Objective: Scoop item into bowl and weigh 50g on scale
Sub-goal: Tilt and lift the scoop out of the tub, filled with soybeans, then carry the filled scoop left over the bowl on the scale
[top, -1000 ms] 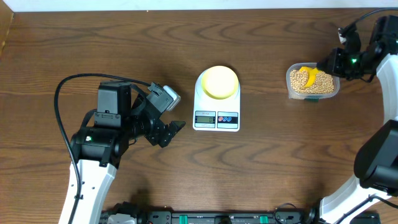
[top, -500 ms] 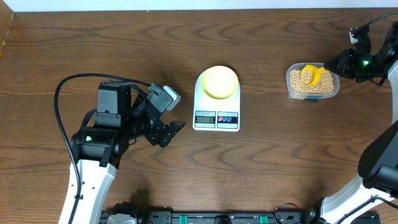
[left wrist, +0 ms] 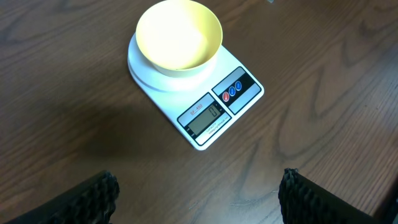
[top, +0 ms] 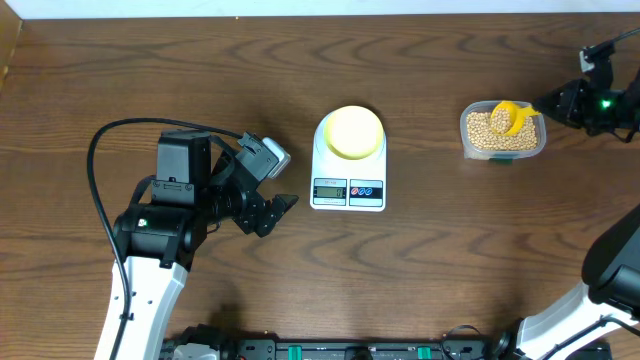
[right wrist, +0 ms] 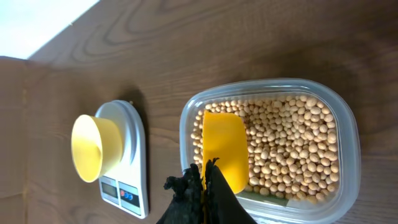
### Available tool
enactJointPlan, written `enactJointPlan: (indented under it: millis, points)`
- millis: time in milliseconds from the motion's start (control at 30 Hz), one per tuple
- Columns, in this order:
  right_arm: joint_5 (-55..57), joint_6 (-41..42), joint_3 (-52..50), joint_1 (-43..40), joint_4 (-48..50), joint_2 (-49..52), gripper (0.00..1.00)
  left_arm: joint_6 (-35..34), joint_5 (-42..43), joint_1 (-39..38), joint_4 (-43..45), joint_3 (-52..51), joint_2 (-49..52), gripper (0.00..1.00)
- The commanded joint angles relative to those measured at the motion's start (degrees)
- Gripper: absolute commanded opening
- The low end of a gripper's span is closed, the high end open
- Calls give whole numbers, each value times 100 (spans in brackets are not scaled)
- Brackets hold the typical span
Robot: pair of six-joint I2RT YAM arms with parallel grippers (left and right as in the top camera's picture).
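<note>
The pale yellow bowl (top: 352, 132) stands empty on the white scale (top: 348, 188) at the table's middle; both also show in the left wrist view, the bowl (left wrist: 179, 34) on the scale (left wrist: 214, 109). The beige beans (top: 490, 135) fill a clear plastic container (top: 466, 140) at the right. My right gripper (top: 553, 103) is shut on the handle of a yellow scoop (top: 510, 115), whose blade lies over the beans (right wrist: 286, 143). In the right wrist view the gripper (right wrist: 204, 180) pinches the scoop (right wrist: 225, 146). My left gripper (left wrist: 199, 205) is open and empty, left of the scale.
The container's rim (right wrist: 348, 124) stands near the table's right edge. The left arm's black cable (top: 110, 135) loops over the table at the left. A pale surface (right wrist: 37, 25) borders the table's far edge.
My right gripper has drawn back to the right with the scoop, so the scoop now points left across the beans. The left arm, bowl and scale have not moved.
</note>
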Motion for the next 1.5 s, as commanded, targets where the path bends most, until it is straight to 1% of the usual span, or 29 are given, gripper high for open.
enactJointPlan:
  millis: [0,133,400,600,867,1033,1233,1467]
  points:
    - [-509,-85,-28,-136,-11,9,1,72,-11,24,-7,-22,2,85]
    - [-804,-98,-28,-256,4,9,2,72,-11,24,-7,-22,2,85]
    - [-2098,-229,-28,-350,164,9,2,72,-11,24,-7,-22,2,85]
    - [-2227,160,-28,-214,459,9,1,72,-11,24,-7,-22,2,85]
    - [-2210,887,-28,387,1403,9,1,72,-11,24,-7,-22,2,85]
    - [-1790,1613,-28,887,2057,9,2,72,-11,24,-7,-22,2,85]
    - [-1773,2312,-28,1427,2651,9,1,72,-11,24,-7,-22,2,84]
    - [-1672,2428,-28,2116,2817,9,2,72,-11,24,-7,-22,2,85]
